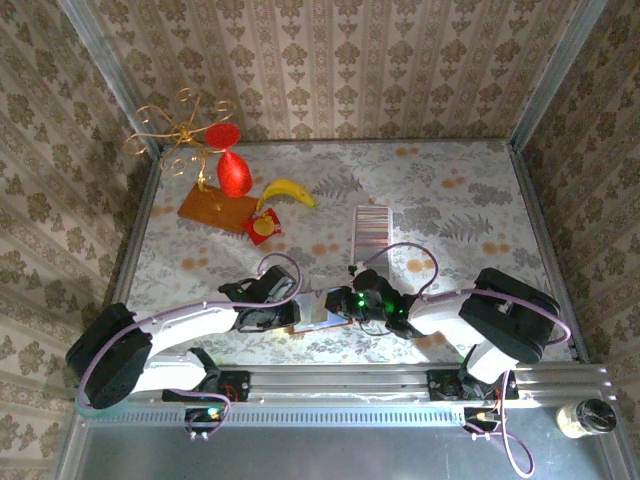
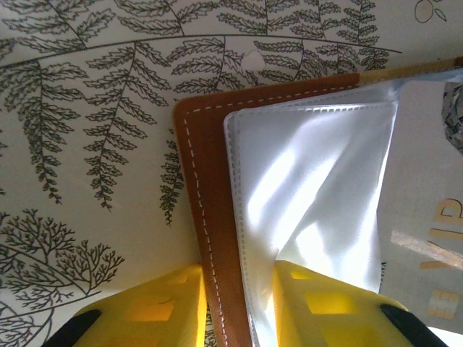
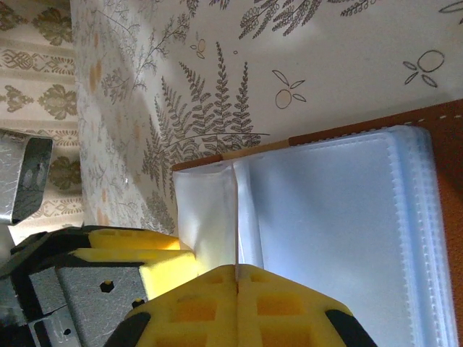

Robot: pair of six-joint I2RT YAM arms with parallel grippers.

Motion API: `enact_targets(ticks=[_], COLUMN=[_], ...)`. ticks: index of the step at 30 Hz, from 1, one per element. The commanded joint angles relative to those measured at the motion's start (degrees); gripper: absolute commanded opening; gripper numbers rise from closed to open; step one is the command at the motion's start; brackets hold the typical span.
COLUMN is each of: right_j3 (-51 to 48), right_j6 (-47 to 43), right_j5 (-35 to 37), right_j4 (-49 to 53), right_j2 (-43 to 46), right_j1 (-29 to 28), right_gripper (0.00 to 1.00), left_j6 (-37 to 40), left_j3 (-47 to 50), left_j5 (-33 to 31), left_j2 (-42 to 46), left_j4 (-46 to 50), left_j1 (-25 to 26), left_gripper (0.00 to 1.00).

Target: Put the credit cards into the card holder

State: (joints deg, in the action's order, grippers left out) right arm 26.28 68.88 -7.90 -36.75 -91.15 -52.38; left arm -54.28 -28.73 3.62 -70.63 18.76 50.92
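Near middle of the table [image 1: 460,190], lying open between both arms: holder [image 1: 318,308]. Part open over its left side, the left gripper [image 2: 239,282], yellow fingers [image 2: 155,311] either side of the stitched brown cover [image 2: 206,188] and the first clear sleeve [image 2: 311,181]. Pinched shut at the right, the right gripper [image 3: 237,278], pads [image 3: 289,303] pressed flat together on one thin sleeve leaf, held apart from the rest of the stack. Farther back and slightly right, well apart from the holder: cards [image 1: 372,228], overlapped in a striped strip, touched by neither gripper.

On handling, as a judgement: light all round. Cover stiff enough to anchor by, so best held at the leather edge rather than the plastic. Sleeves soft, glossy, probably slippery and apt to crumple or tear at the seam. Pinch near the open lip, gently, just enough to gape a pocket.

Cards thin, rigid, slick and flat on the table, so hard to get under. Likely easiest to take the end card of the strip by a short edge, sliding it off its neighbour or tipping it up first. Expect neighbours to drag along. With only the right gripper occupied, use the left one for reaching back. Feed corner first into the sleeve mouth, flat and slow, to avoid buckling the plastic.
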Motion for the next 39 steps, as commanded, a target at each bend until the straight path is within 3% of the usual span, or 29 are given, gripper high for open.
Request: enact_targets(ticks=[1,17,26,39], right_j3=[0.20,0.52,-0.06,-1.17], right_j6=[2.66,3.98,4.81,7.57], right_j5=[0.69,-1.00,-2.34,-1.64], right_j4=[-3.04,1.36,-0.59,-6.38], right_j2=[-1.10,-1.56,-2.90,-4.09], right_j1=[-0.45,-0.75,-0.79,-1.10], right_gripper=[0.00,0.00,0.00,0.00], left_j6=[0.05,-1.18,-1.85,-0.91], left_j3=[2.10,2.89,5.30,6.40], left_j5=[-0.98,-3.06,-4.43,-1.42], left_j2=[0.04,4.36,10.40,7.88], left_j4=[4.09,4.87,3.84,1.30], left_j1=[-0.12,-0.25,-1.15,-2.88], left_gripper=[0.29,0.44,0.42,0.33])
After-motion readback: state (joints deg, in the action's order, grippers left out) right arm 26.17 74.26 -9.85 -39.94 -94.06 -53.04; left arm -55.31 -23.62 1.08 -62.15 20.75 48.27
